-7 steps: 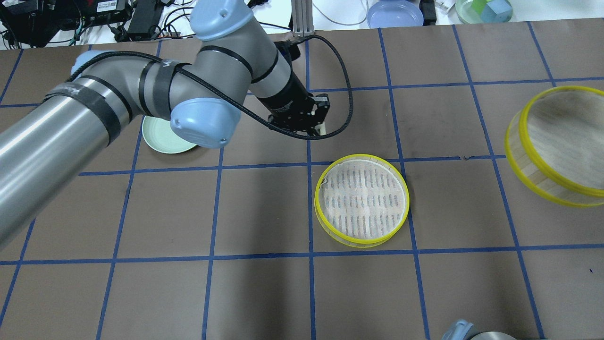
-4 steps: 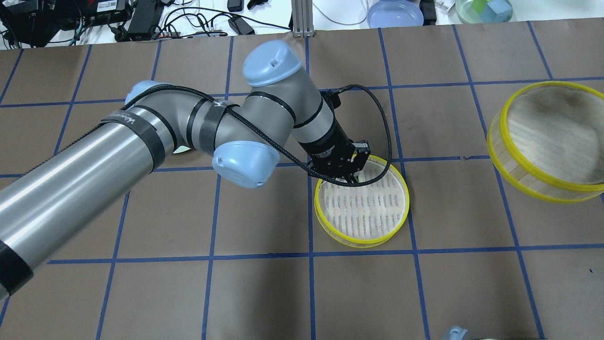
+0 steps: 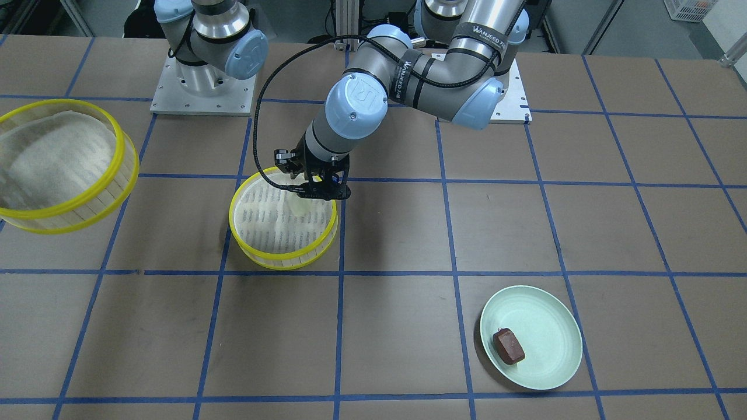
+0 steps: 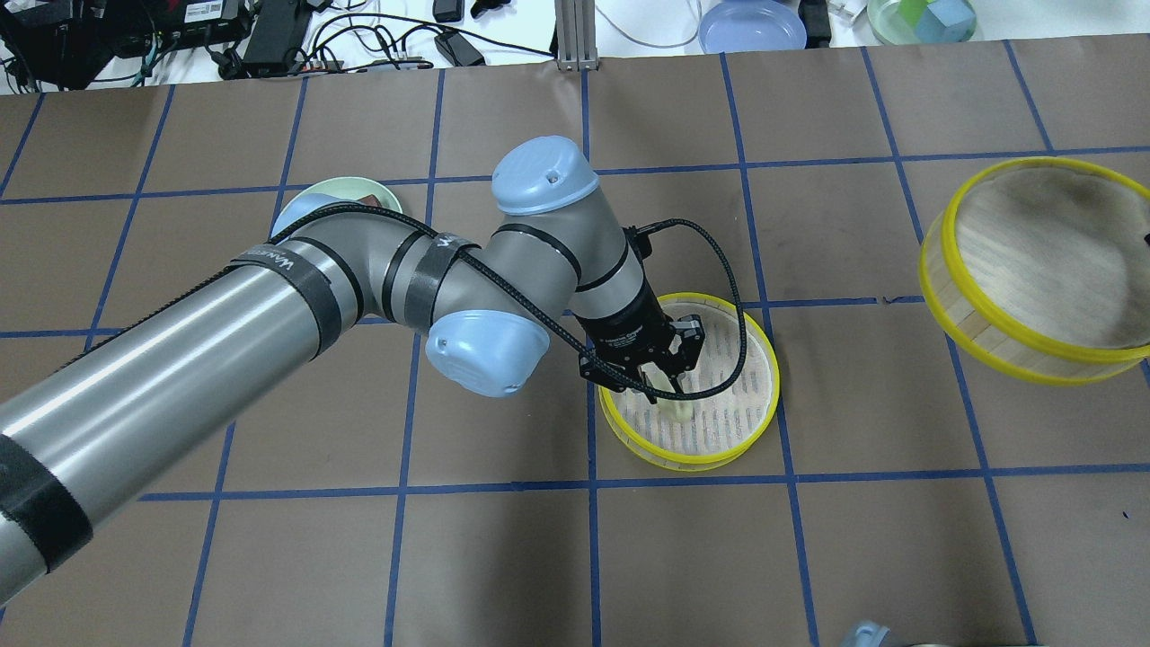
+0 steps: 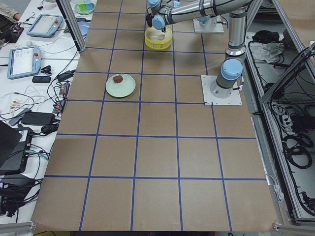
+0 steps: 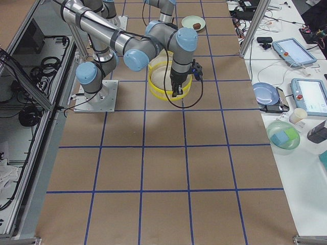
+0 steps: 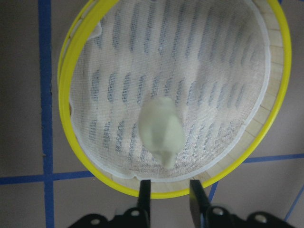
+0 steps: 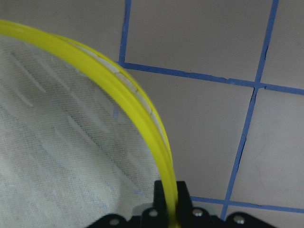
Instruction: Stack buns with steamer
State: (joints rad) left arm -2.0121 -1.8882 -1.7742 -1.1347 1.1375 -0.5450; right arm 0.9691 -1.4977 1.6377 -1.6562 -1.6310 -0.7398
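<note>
Left gripper (image 7: 170, 192) fingers (image 7: 145, 189) parted, empty, poised over the rim of the centre steamer tier (image 7: 213, 61). Cream bun (image 7: 161, 129) loose on that tier's white slotted floor, just beyond the fingertips. Right gripper (image 8: 171, 192) fingers clamped across the yellow rim of the second steamer tier (image 4: 1051, 243), held tilted on the robot's right side. Brown bun (image 3: 509, 346) on the pale green plate (image 3: 554, 338), well apart from both tiers.

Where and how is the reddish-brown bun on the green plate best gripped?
Probably take the brown bun across its narrow width, at mid-length, coming straight down from above: it lies flat and oblong on the green plate, whose raised rim would hinder a sideways approach.
</note>
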